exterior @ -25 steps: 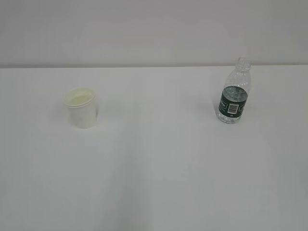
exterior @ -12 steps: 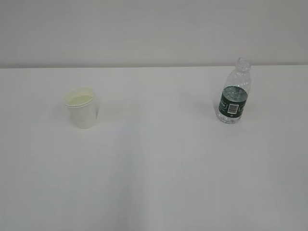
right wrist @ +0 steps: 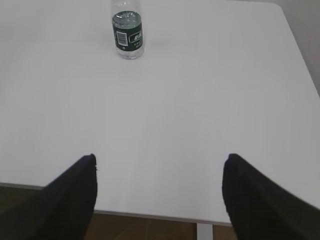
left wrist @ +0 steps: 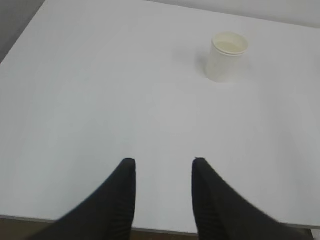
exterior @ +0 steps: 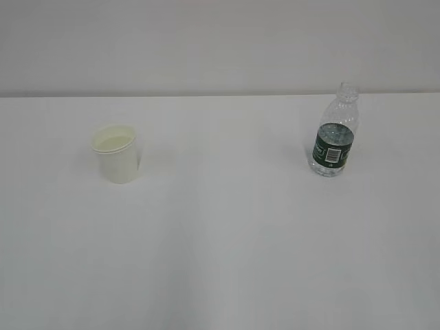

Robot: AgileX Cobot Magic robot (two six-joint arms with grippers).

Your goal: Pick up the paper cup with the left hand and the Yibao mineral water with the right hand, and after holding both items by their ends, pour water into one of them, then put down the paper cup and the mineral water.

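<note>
The thin paper cup (exterior: pixel 117 154) crushes easily, so the half-open left gripper (left wrist: pixel 164 161) should clasp its base gently; the ribbed Yibao mineral water (exterior: pixel 333 133) suits the wide-open right gripper (right wrist: pixel 159 157).

The bottle (exterior: pixel 333 135) label's white print is too small to read.

A plain white table (exterior: pixel 220 240) fills most of the exterior view, its surface matte and evenly lit (only faint, soft shadows). Behind its far edge rises a bare pale grey wall (exterior: pixel 220 41). From the wrist views, the table's near edge shows a thin rim, with dim brownish floor (right wrist: pixel 150 227) below it.
</note>
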